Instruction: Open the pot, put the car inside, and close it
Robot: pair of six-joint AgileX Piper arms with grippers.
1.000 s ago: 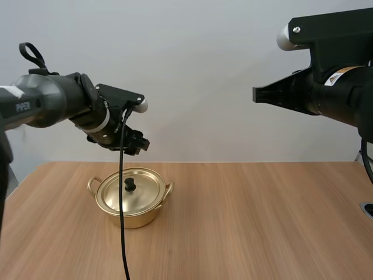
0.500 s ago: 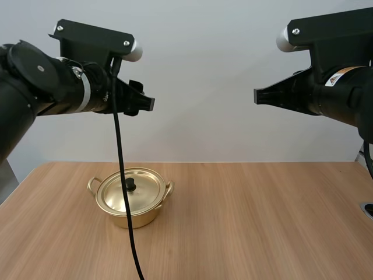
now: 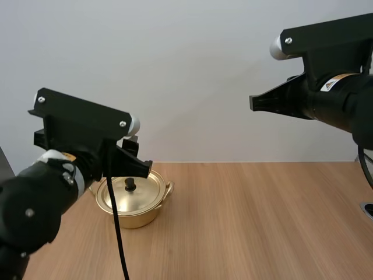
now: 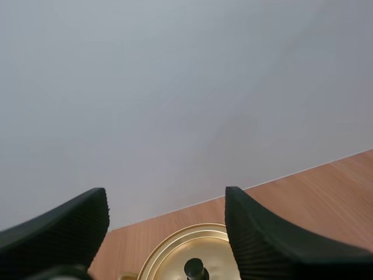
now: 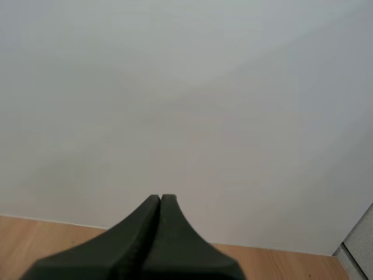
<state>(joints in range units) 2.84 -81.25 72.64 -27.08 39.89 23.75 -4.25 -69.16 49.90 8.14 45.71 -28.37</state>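
Pot (image 3: pixel 140 204) sits upright on the worktop (image 3: pixel 250 221), lid (image 3: pixel 139 189) on and black knob (image 3: pixel 130 185) pointing straight up. It is round, so no real long axis; the one handle (image 3: pixel 169 188) in sight sticks out sideways toward the right arm's side. No car seen.

Left gripper (image 4: pixel 166 201) is just short of the pot on the camera side and well above the lid. Its fingers (image 4: pixel 70 224) are spread wide with nothing between them, and the wrist view shows the knob beyond the gap. The left arm covers the pot's left edge in the high view.

Right gripper (image 3: pixel 253 103) is high and well off to the pot's right, pointing back toward it, fingers pressed together and holding nothing.

Versus half a second ago: the left arm has moved and is now a little lower than the right gripper. The pot is unmoved and the right arm barely shifted.
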